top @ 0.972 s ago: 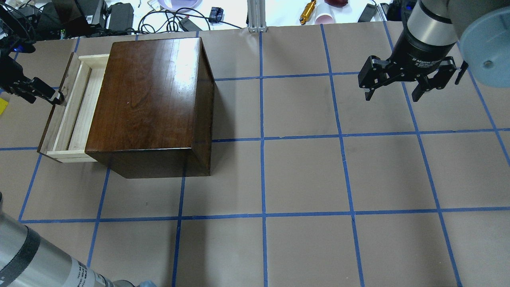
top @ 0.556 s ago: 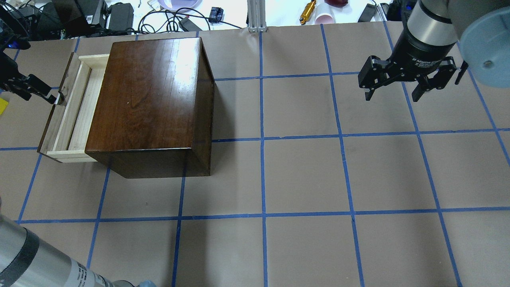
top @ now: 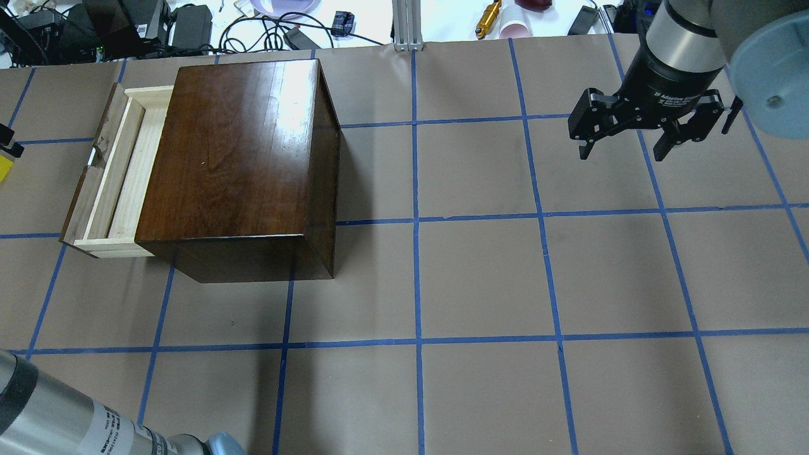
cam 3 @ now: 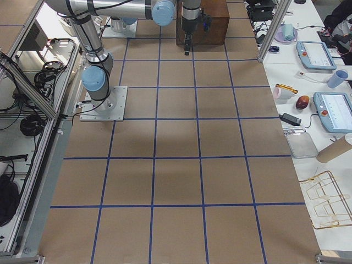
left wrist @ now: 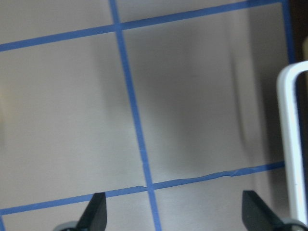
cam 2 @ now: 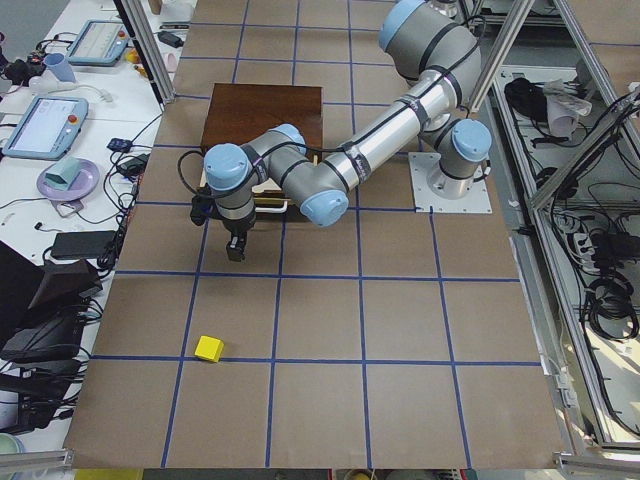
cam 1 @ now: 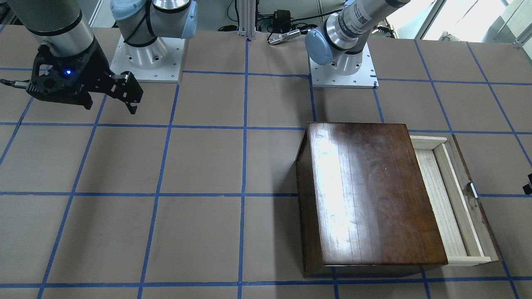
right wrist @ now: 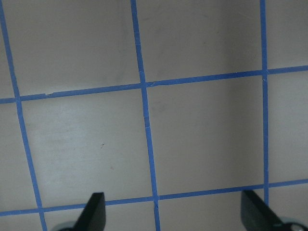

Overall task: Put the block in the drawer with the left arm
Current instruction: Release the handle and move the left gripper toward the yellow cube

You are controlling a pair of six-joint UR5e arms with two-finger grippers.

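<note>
Block (cam 2: 209, 348) on table (top: 480, 278) paper, well apart from pulled-out drawer (top: 114, 170).
Hovering left gripper (left wrist: 175, 219) between drawer front and block, just beside white handle (left wrist: 290, 144), jaws spread wide, gripping nothing. Hanging right gripper (top: 632, 138) far across table from dark box (top: 234, 158), also released and empty. Resting block flat near table's left end, touching nothing.

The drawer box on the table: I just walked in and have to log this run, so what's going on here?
The drawer is pulled out of the dark box, and nothing shows in it. The yellow block lies on the table, apart from the box, not yet picked up. The left hand hangs open and empty above the table between them. The right hand hovers open at the far side, holding nothing.
</note>
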